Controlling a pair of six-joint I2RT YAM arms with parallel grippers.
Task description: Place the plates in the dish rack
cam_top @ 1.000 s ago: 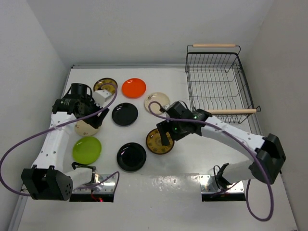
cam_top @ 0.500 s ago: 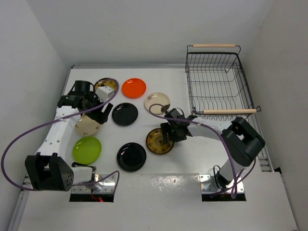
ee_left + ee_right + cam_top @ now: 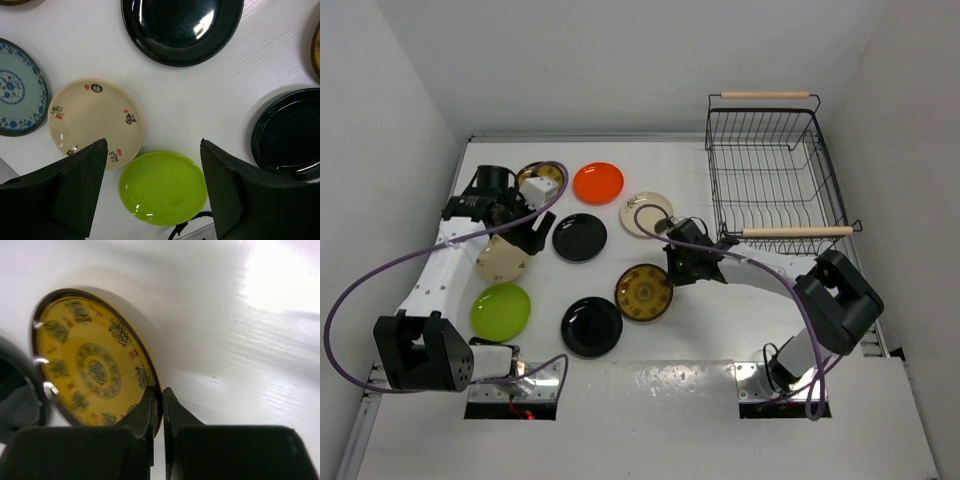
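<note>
My right gripper is shut on the near rim of a brown-gold patterned plate, which stands tilted with its edge between the fingers; the same plate and gripper sit mid-table. My left gripper hangs open above the table, holding nothing, over the lime green plate and beside the beige plate. A teal patterned plate lies to its left. The dish rack stands at the far right.
Two glossy black plates, an orange plate, a cream plate with a dark patch and a second brown-gold plate lie on the white table. Walls close in the left, back and right sides.
My right gripper has closed on the brown-gold plate's rim, and the plate has shifted a little to the left. The left arm has barely moved.
</note>
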